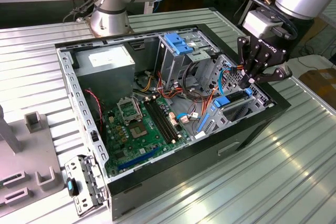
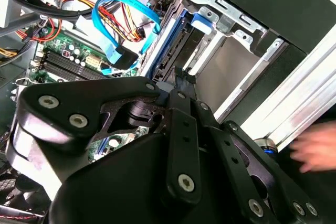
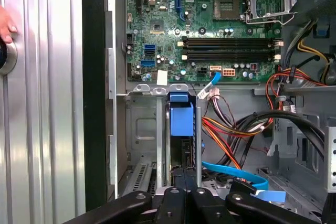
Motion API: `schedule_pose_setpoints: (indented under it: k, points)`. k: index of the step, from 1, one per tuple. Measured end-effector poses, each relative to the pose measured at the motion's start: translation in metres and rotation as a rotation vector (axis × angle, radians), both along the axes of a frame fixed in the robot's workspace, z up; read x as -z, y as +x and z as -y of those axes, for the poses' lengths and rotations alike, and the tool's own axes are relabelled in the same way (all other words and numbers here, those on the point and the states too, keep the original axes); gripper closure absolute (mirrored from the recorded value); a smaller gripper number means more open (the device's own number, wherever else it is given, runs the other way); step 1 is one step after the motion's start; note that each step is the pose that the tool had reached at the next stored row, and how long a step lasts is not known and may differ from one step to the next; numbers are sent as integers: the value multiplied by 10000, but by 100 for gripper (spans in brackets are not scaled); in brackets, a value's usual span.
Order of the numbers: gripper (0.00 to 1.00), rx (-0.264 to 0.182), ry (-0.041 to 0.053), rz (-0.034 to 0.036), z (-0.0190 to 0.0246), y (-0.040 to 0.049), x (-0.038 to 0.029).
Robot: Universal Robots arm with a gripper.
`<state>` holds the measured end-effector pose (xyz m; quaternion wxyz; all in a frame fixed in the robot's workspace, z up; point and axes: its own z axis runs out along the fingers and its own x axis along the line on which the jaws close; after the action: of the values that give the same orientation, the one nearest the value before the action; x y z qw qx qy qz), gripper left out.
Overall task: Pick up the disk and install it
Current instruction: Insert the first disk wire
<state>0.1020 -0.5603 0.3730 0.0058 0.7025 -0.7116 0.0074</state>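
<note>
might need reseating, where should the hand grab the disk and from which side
Pinch the disk across its thin faces at the end far from the motherboard, coming down through the case's open side. It stands on edge in the bay, metal walls close on both flanks, so that end looks freest. The hand is shut right by it there.

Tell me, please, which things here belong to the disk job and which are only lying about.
Job: disk in its blue frame, standing in the drive bay; hand right at it; open computer case.
Lying about: pale blue bracket; flat blue cable; grey blocks on the table; metal plate beside the case.
</note>
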Motion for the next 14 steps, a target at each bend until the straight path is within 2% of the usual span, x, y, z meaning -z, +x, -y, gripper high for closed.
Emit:
schedule_pose_setpoints:
  k: [3, 4, 5, 6, 8, 9, 12, 14]
  points:
    - [89, 0, -1, -1, 0, 4, 0]
    - [89, -10, -1, 0, 1, 50, 0]
    - [89, -44, 0, -1, 0, 167, 1]
    - [89, -69, 0, -1, -2, 240, 1]
    - [89, -294, -1, -1, -5, 264, 3]
    - [89, -688, -1, -1, -5, 269, 4]
    - [89, -811, -4, 0, -36, 280, -109]
    - [89, -813, -10, 0, -72, 281, -153]
